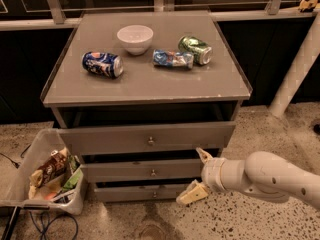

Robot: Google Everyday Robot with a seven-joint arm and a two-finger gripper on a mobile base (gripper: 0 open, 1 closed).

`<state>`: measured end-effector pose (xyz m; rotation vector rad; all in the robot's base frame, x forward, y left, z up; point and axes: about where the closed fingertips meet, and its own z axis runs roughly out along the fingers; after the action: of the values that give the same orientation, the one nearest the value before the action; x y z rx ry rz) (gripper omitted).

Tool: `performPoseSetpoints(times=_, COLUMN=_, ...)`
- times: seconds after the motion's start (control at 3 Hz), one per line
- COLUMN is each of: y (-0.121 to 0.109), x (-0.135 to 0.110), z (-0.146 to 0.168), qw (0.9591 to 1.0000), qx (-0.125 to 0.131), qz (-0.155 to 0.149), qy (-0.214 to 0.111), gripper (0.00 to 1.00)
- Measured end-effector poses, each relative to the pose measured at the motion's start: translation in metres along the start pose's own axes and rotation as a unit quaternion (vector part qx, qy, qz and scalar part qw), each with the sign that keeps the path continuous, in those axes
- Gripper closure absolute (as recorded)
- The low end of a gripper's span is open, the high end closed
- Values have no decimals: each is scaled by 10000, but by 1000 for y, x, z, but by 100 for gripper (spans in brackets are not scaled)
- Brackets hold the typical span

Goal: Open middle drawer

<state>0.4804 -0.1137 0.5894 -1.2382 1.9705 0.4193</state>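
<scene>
the pincer is seen low at the right of the cabinet, in front of the right end of the middle drawer. it is held open: one pale finger is raised toward the gap under the top drawer, and the other is angled down beside the right end of the lowest drawer. nothing is held between them. whether the upper finger touches the drawer front cannot be told. the pincer is carried by a thick white arm that reaches in from the lower right edge.

the middle drawer is found as the second of three grey fronts, with a small round knob at its centre, left of the pincer and apart from it. its front is set back under the top drawer, which juts out with a dark gap behind it.

on the grey tabletop a white bowl is placed near the back. a blue can is laid on its side to the bowl's front left. a crushed blue can and a green can are laid on their sides to the bowl's right, just beside each other.

on the speckled floor left of the cabinet, a clear bin filled with snack packets is seen, with a dark cable by it. a white post is leaned at the far right.
</scene>
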Motion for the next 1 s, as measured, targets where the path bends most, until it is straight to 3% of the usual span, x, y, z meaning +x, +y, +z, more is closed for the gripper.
performPoseSetpoints(times=0.33, y=-5, x=14, z=20, qw=9999, qx=2, qz=15, qy=133, gripper=0)
performPoseSetpoints(times=1.0, y=-37, x=62, z=49, qw=9971, qx=617, qz=-233, qy=388, gripper=0)
